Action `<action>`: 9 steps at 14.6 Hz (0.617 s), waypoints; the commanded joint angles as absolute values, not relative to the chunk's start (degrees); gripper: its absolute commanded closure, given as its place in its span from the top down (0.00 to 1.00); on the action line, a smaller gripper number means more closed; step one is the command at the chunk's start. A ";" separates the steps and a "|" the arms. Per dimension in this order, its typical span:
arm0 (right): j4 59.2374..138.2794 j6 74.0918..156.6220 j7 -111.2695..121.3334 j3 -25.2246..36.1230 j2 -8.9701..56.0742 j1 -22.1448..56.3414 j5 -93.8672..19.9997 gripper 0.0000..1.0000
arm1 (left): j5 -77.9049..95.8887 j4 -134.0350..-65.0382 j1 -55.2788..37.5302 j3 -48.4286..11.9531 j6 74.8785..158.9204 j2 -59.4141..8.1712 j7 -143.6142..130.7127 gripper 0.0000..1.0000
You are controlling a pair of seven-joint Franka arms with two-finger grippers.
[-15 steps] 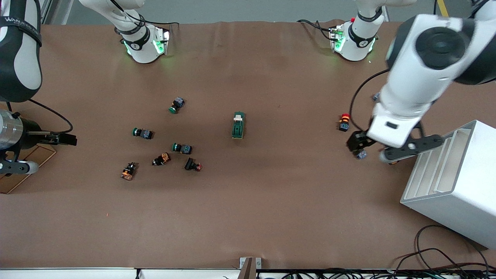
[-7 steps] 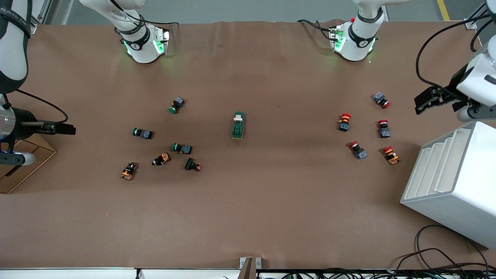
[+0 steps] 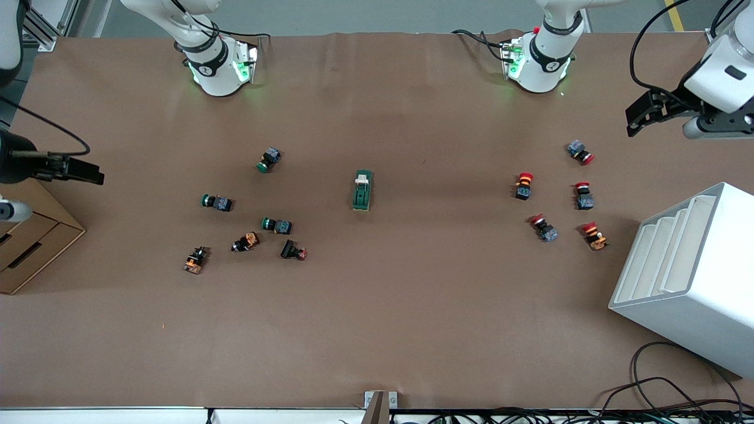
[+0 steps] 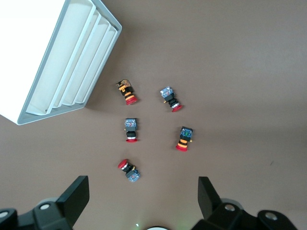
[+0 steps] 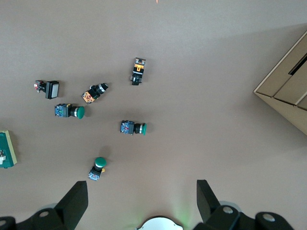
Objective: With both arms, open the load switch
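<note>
The load switch (image 3: 363,189), a dark-green block with a white lever piece at its end toward the robot bases, lies flat mid-table; its edge also shows in the right wrist view (image 5: 5,149). My left gripper (image 3: 641,113) hangs open and empty over the left arm's end of the table; its wrist view shows the black fingers (image 4: 76,196) spread wide. My right gripper (image 3: 79,171) hangs open and empty over the right arm's end, by the cardboard box, with its fingers (image 5: 207,195) wide apart. Both grippers are well clear of the switch.
Several red-capped buttons (image 3: 524,184) lie toward the left arm's end. Several green-capped and other buttons (image 3: 277,225) lie toward the right arm's end. A white slotted rack (image 3: 689,277) stands at the left arm's end, and a cardboard box (image 3: 35,241) at the right arm's end.
The left arm swung away from over the red-capped buttons out to its end of the table, uncovering them. The right gripper drifted toward the robot bases' side. The load switch stayed put.
</note>
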State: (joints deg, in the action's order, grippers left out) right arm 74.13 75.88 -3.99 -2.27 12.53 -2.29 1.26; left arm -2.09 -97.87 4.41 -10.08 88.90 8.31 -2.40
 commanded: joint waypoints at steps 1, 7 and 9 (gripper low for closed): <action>90.14 82.34 -3.34 -2.99 0.38 -3.43 0.53 1.00 | 0.26 -99.14 2.03 -7.31 88.69 10.02 -0.26 1.00; 96.15 82.62 -3.34 -1.85 -7.37 -2.64 0.53 1.00 | 1.05 -98.26 1.76 -7.21 88.07 10.11 -0.18 1.00; 97.03 82.35 -3.25 -0.18 -9.39 -1.41 0.53 1.00 | 1.05 -98.26 1.76 -7.21 88.15 10.11 0.00 1.00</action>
